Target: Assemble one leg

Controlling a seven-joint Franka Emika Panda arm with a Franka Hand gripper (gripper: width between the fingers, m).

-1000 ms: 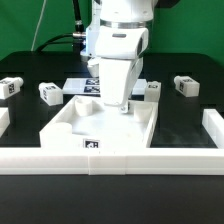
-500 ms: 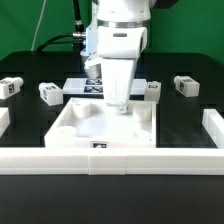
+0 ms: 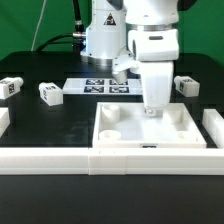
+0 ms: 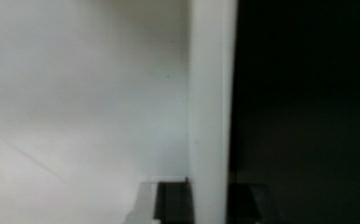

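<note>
Gripper clamped on far rim of large white square tray-like panel. Panel front edge touches long white front rail. Small white block leg well apart.

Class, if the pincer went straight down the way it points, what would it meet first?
The white panel. The pincer points down at the panel's rear wall and may already be touching it, though depth is unclear.
</note>
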